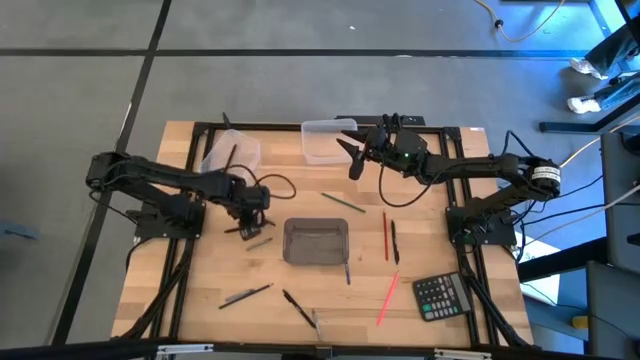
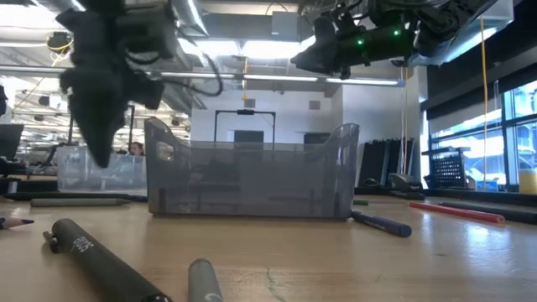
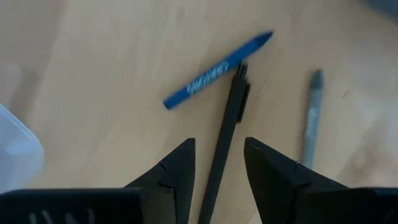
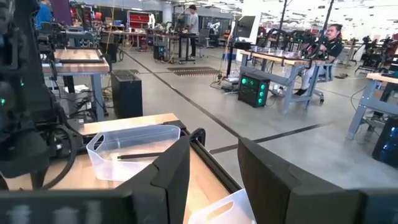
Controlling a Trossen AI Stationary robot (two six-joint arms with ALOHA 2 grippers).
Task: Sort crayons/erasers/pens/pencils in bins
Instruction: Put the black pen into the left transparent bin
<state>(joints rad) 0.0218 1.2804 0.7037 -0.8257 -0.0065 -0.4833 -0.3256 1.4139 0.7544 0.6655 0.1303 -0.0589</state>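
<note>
My left gripper [image 1: 250, 213] [image 3: 217, 146] points down, open, over the table left of the smoky grey bin [image 1: 317, 241]. Below it lies a black pen [image 3: 229, 124], running between the two fingers; I see no touch. A blue crayon [image 3: 217, 71] and a grey crayon [image 3: 313, 118] lie beside the pen. My right gripper [image 1: 351, 160] [image 4: 214, 143] hangs open and level, high over the far middle, with nothing between its fingers. Two clear bins [image 1: 230, 155] [image 1: 328, 140] stand at the far edge; one [image 4: 134, 149] holds a dark stick [image 4: 140, 156].
More sticks lie flat on the wood: a green pencil [image 1: 343, 202], a red one [image 1: 386, 235], a black one [image 1: 395, 243], a pink one [image 1: 388, 298], a grey pencil [image 1: 245, 295], a black pen [image 1: 298, 308]. A black calculator [image 1: 442, 296] sits near right.
</note>
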